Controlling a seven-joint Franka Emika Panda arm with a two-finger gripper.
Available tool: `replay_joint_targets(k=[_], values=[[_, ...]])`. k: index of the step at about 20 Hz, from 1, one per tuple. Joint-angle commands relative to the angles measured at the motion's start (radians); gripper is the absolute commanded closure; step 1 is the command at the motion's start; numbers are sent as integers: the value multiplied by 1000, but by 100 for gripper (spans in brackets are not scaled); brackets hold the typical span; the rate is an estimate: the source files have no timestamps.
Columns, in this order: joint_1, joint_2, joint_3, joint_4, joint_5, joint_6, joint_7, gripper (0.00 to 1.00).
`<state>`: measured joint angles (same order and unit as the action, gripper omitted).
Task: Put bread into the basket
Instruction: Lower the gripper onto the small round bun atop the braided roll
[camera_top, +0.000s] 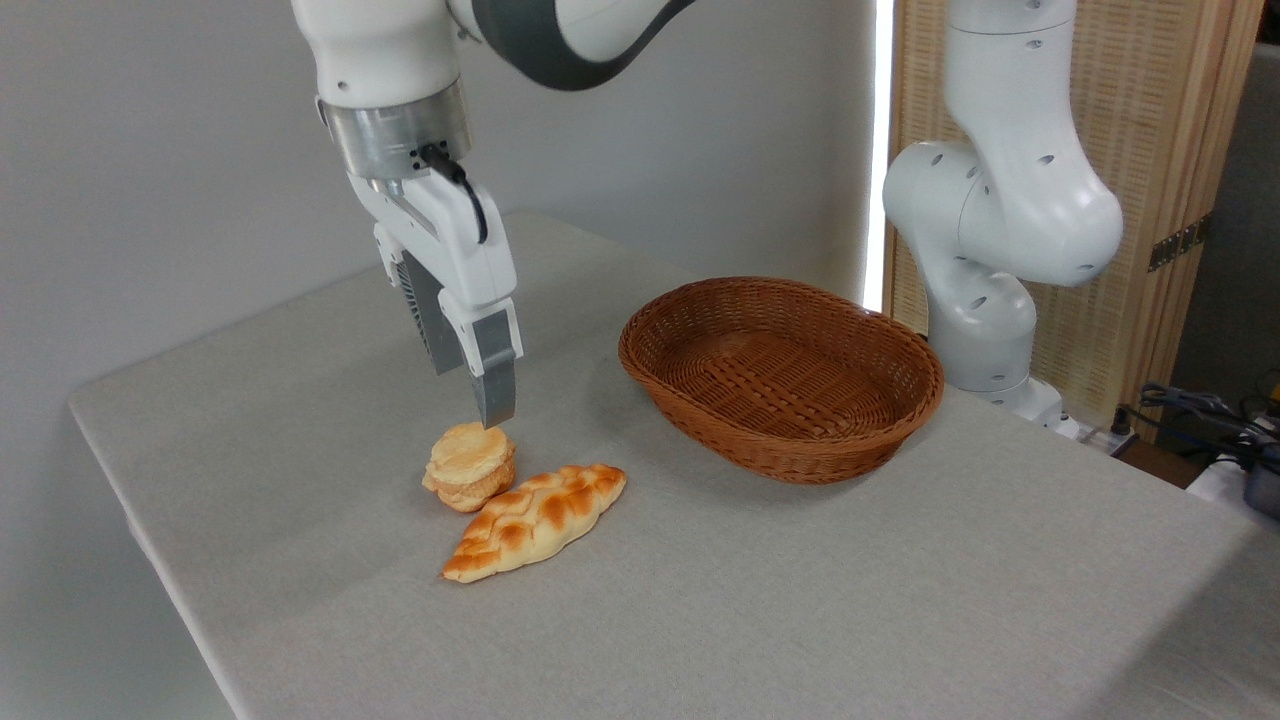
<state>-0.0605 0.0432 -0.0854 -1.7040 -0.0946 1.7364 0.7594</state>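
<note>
Approach step: I've got the end effector (482, 405) well above the bun (470, 465), fingertips still clear of its top. The fingers are spread. Bun sits on the surface (900, 600), not gripped. Next: straddle it, close, lift, carry right to the empty basket (781, 375). Braided loaf (535, 520) touches the bun's front, so tight clearance there.
</note>
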Motion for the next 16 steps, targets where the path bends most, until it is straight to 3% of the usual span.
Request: replay_joint_targets(k=[1,5,10,13,16], values=[[-7,-9,-34,-89,-16,90,0,0],[-13,0,-48,-183,-16,251,0,0],[-16,29,-83,-195,-19,273,-2,0],[-19,47,-86,-197,-91,288,-3,0],[-19,61,-91,-197,-92,288,-3,0]])
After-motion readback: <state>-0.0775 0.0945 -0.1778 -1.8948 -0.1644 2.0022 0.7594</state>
